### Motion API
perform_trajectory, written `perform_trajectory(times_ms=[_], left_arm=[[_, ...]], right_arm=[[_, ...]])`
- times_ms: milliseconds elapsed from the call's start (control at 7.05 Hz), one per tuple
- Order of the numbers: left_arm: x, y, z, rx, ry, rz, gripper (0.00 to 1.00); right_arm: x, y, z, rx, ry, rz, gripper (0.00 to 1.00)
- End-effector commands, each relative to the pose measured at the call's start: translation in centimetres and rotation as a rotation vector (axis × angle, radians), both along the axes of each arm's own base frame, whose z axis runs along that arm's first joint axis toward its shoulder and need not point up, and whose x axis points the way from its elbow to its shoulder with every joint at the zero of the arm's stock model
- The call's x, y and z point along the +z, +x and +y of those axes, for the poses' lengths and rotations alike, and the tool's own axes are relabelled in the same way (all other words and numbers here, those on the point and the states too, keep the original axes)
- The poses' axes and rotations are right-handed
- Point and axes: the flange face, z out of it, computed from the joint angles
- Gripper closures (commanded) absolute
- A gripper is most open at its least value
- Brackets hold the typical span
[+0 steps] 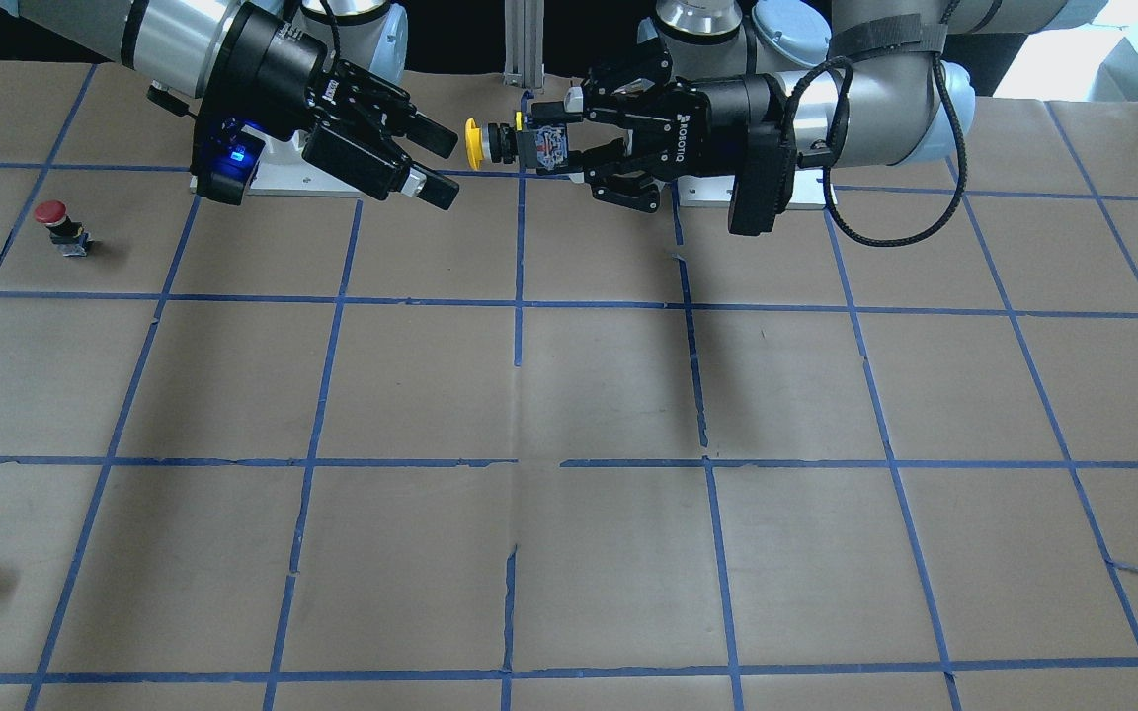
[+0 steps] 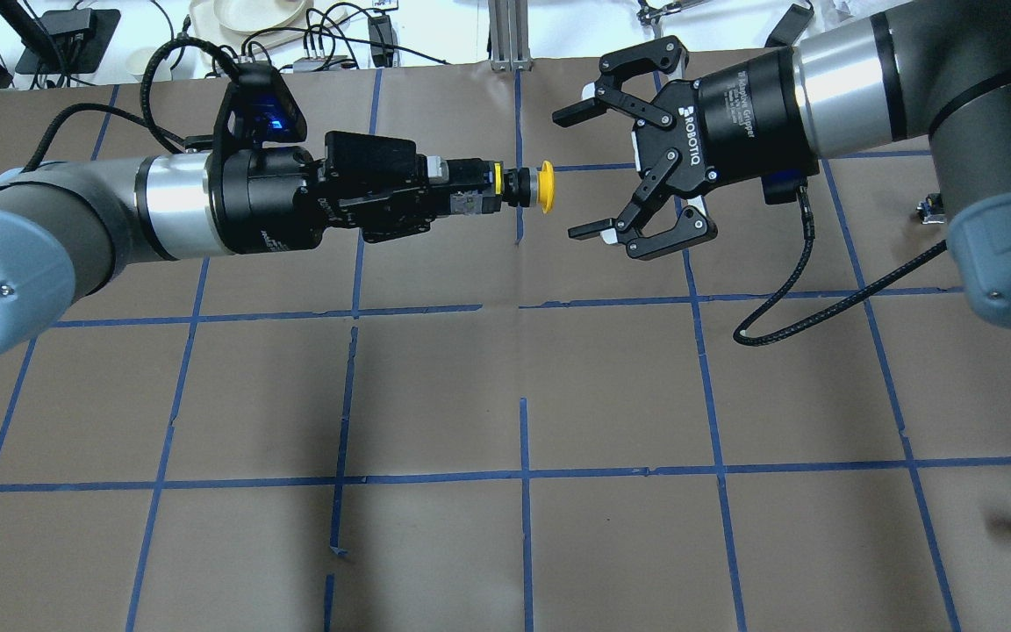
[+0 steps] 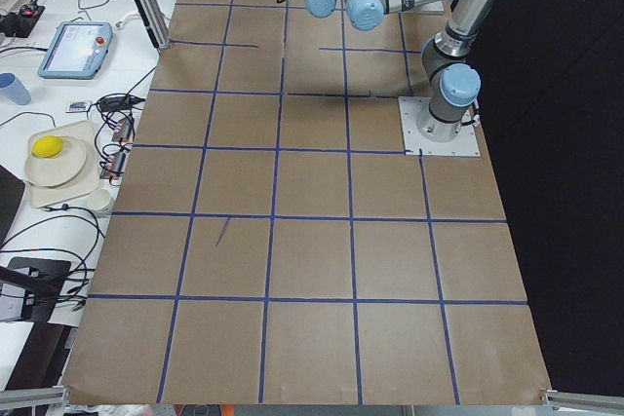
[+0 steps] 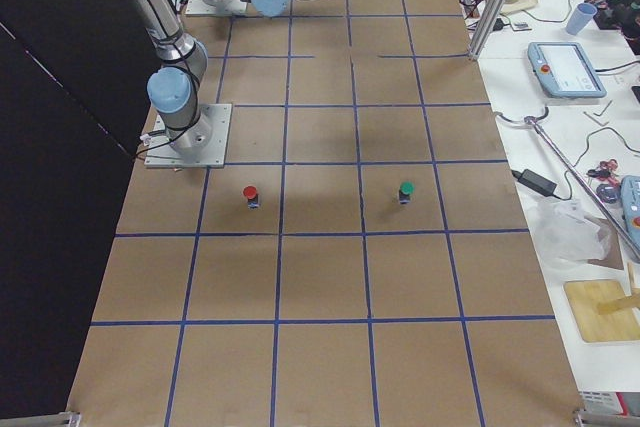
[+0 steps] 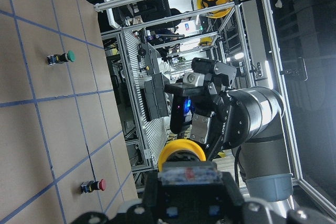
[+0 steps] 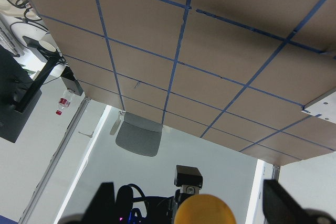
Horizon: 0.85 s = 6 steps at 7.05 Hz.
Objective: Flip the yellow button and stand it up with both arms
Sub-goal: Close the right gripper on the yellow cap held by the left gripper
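Yellow button held level (cap outward) in clamped jaws of left arm; right arm faces it, jaws apart.

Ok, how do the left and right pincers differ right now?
The left pincer is shut on the yellow button, gripping its dark body; the right pincer is open and empty. The cap sticks out of the left pincer; the right pincer faces it without touching. Both hang above the table, the left level, the right tilted downward, pointing at each other.
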Motion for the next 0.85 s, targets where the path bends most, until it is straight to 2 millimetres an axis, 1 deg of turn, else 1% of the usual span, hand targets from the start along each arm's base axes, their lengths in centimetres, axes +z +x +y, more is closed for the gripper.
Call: perform_trajectory(times_ms=[0,426,568,710], left_arm=[[-0.34,0.03,-0.28,0.0,0.003,0.001,0.92],[-0.54,0.05,-0.43,-0.002,-0.007,-0.002,0.92],[-0.35,0.04,-0.32,-0.002,-0.01,-0.003,0.92],[-0.35,0.04,-0.32,-0.002,-0.01,-0.003,0.92]], right_arm=[[-0.01,0.3,0.07,-0.009,0.024,-0.027,0.01],[0.18,0.51,0.07,-0.012,0.037,-0.076,0.03],[0.16,0.51,0.08,-0.012,0.039,-0.076,0.05],[0.07,0.52,0.1,-0.013,0.043,-0.076,0.12]])
